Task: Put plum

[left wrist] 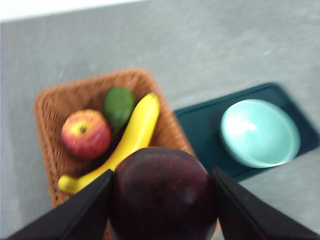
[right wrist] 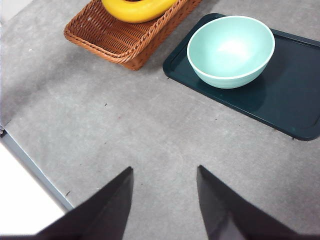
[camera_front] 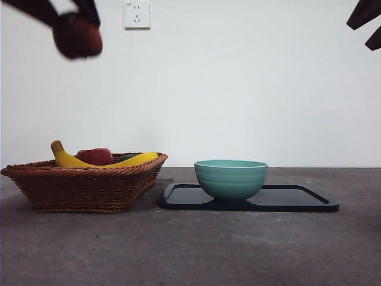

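Note:
My left gripper (camera_front: pixel 76 33) is shut on the dark maroon plum (camera_front: pixel 77 36) and holds it high above the wicker basket (camera_front: pixel 83 185) at the top left of the front view. In the left wrist view the plum (left wrist: pixel 162 195) fills the gap between the jaws, over the basket's near edge (left wrist: pixel 50 100). The teal bowl (camera_front: pixel 231 179) stands empty on the dark tray (camera_front: pixel 297 199), to the right of the basket. It also shows in the left wrist view (left wrist: pixel 260 132) and the right wrist view (right wrist: pixel 231 50). My right gripper (right wrist: pixel 165 200) is open and empty, high at the right.
The basket holds a yellow banana (camera_front: pixel 101 159), a red apple (camera_front: pixel 95 156) and a green fruit (left wrist: pixel 118 106). A wall socket (camera_front: pixel 137 14) is on the white wall behind. The table's edge (right wrist: pixel 35 170) shows near the right gripper.

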